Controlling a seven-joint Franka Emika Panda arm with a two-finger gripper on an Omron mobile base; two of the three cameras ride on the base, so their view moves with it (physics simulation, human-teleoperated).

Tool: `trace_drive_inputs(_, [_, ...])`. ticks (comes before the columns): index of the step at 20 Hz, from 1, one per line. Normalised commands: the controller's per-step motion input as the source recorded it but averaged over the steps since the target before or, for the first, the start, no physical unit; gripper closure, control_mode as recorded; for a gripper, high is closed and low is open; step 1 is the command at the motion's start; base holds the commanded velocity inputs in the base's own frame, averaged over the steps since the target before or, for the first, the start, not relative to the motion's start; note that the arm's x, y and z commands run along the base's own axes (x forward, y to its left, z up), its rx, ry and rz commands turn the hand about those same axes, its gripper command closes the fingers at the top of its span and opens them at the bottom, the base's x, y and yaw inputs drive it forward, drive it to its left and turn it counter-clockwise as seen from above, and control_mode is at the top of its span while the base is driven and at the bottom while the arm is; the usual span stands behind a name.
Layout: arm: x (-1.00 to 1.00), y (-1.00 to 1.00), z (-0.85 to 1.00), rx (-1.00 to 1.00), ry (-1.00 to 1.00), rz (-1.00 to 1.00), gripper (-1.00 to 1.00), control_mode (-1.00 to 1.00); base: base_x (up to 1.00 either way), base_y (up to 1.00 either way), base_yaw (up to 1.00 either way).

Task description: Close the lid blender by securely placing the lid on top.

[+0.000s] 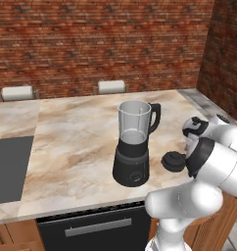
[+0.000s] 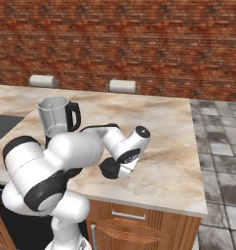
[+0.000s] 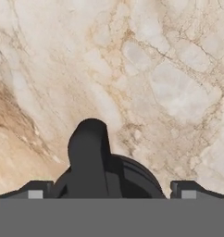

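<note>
Item 1. Blender [image 1: 134, 147]: stands upright on the marble counter [image 1: 76, 142], left of the lid. Black tapered base with a round front knob, clear jar with an open mouth, black side handle turned toward the arm. The base looks heavy and steady; the jar looks rigid and probably smooth, so it is likely to stay put under a light downward press. It needs no grip.

Item 2. Lid [image 1: 174, 161]: lies flat on the counter just right of the blender base, apart from it. It is a small black round disc with a raised centre knob and a side tab, and the hand view shows the side tab sticking out from the disc. Judged light, stiff and not fragile. The flat rim offers little purchase, so the knob is the natural hold, pinched across its narrow sides. A smooth plastic surface could slip if taken off centre.

Item 3. Tool [image 3: 109, 189]: hangs low over the lid, with one fingertip on each side of the disc, well apart. It is spread wide and not clamped on anything, and the side tab sits left of the midline between the tips.

Markings: no brand, label or legible writing on the blender, lid or counter.
</note>
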Motion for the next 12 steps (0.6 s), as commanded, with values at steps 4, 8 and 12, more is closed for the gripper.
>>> trace_drive_inputs(4, [0.13,-0.02,-0.21,0.00,0.00,0.00,-1.00,-1.00,0.00,0.00,0.00])
trace_drive_inputs(8, [0.08,-0.06,-0.21,0.00,0.00,0.00,-1.00,-1.00,0.00,0.00,0.00])
trace_drive_inputs(12, [0.07,0.00,-0.22,0.00,0.00,0.00,-1.00,-1.00,0.00,0.00,0.00])
